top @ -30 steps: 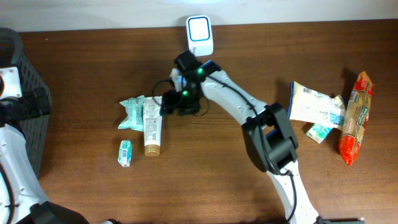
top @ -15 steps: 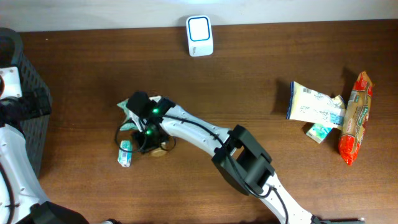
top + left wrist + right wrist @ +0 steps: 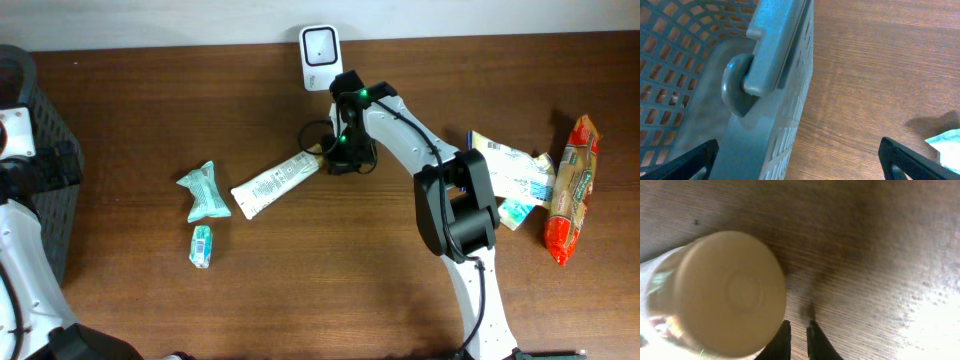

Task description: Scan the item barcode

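Black fingers (image 3: 782, 342) of the right gripper (image 3: 798, 339) are pinched together on nothing, the cap (image 3: 730, 292) just beside them, its tube (image 3: 272, 183) lying flat on the table (image 3: 300, 300) near the scanner (image 3: 320, 45), so they may shove or roll it rather than grip; left gripper (image 3: 800, 165) gapes over the basket (image 3: 685, 65).

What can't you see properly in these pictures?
Tube: overhead, its barcode print is too small; the right wrist view shows only the blurred cap.
Right gripper: overhead, the arm's own wrist covers it.
Basket: overhead, cut off by the left edge.
Small packet: overhead, label too small.
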`<state>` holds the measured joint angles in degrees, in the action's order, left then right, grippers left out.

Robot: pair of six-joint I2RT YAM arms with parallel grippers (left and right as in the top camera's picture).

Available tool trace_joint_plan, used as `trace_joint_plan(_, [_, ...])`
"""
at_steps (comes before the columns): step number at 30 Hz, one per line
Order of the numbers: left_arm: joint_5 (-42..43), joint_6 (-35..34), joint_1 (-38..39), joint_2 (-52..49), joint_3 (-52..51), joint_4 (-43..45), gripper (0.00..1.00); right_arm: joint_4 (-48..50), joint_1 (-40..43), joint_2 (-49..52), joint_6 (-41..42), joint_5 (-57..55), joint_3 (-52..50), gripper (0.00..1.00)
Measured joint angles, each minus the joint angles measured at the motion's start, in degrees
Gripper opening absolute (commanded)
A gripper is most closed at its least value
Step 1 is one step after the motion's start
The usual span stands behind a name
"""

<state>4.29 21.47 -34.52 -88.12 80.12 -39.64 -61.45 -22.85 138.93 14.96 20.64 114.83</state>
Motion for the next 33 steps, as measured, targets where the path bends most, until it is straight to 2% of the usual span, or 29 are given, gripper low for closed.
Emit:
trace_joint_plan(4, [0.0, 0.0, 0.0, 0.0, 0.0, 0.0, 0.99, -1.4, -2.0, -1.1, -3.0, -0.2, 7.0, 0.08])
trace_joint_plan(6, [0.0, 0.0, 0.0, 0.0, 0.0, 0.0, 0.99, 1.7, -5.6, -3.3, -2.3, -0.9, 8.8, 0.11])
trace_joint_plan(9, [0.0, 0.0, 0.0, 0.0, 0.0, 0.0, 0.99, 11.0, -11.3, -3.2, 0.4, -1.9, 8.7, 0.26])
trace_joint_plan(11, [0.0, 0.0, 0.0, 0.0, 0.0, 0.0, 0.99, 16.5, -15.9, -1.2, 2.5, -2.5, 8.7, 0.53])
trace_joint_plan(13, [0.0, 0.0, 0.0, 0.0, 0.0, 0.0, 0.99, 17.9, -17.7, 0.9, 2.8, -3.3, 8.7, 0.62])
trace_joint_plan(17, [0.0, 0.0, 0.0, 0.0, 0.0, 0.0, 0.99, 18.1, -19.3, 4.7, 3.1, -6.1, 8.6, 0.62])
trace_joint_plan(19, [0.0, 0.0, 0.0, 0.0, 0.0, 0.0, 0.99, 15.7, -19.4, 4.7, 3.1, -6.3, 8.6, 0.62])
trace_joint_plan(25, [0.0, 0.0, 0.0, 0.0, 0.0, 0.0, 0.99, 0.1, -19.0, 4.5, 2.5, -6.4, 9.2, 0.61])
trace_joint_plan(27, [0.0, 0.0, 0.0, 0.0, 0.0, 0.0, 0.99, -2.6, -18.9, 4.5, 1.2, -6.4, 9.4, 0.54])
trace_joint_plan(29, [0.0, 0.0, 0.0, 0.0, 0.0, 0.0, 0.99, -5.7, -18.6, 4.5, -0.6, -6.4, 9.7, 0.52])
trace_joint_plan(30, [0.0, 0.0, 0.0, 0.0, 0.0, 0.0, 0.99, -7.7, -18.3, 4.5, -1.2, -6.4, 10.1, 0.53])
trace_joint_plan(32, [0.0, 0.0, 0.0, 0.0, 0.0, 0.0, 0.99, -12.1, -17.4, 4.5, -2.9, -6.2, 12.5, 0.64])
trace_joint_plan(33, [0.0, 0.0, 0.0, 0.0, 0.0, 0.0, 0.99, -14.7, -16.6, 3.6, -4.3, -6.2, 15.8, 0.74])
